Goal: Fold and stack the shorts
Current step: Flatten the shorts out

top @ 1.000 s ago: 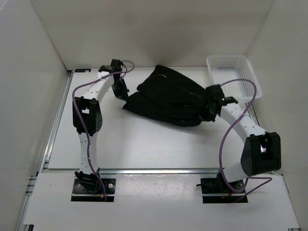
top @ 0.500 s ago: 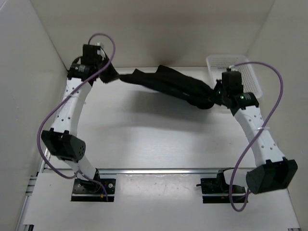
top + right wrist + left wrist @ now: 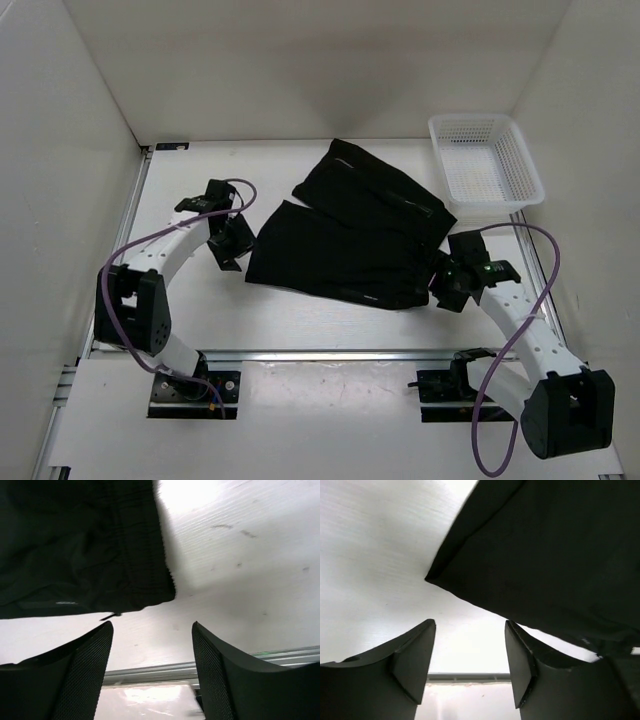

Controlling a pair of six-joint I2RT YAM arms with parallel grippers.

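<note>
Matte white tabletop bears limp black shorts spread flat; left gripper at nine o'clock, right gripper at four, both gaping empty

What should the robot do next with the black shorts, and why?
Probably move the left end effector onto the nearest corner of the shorts and pinch it, ready to fold. The shorts lie spread flat and unfolded on the table. The left end effector and the right end effector both stand open beside them, holding nothing.
</note>
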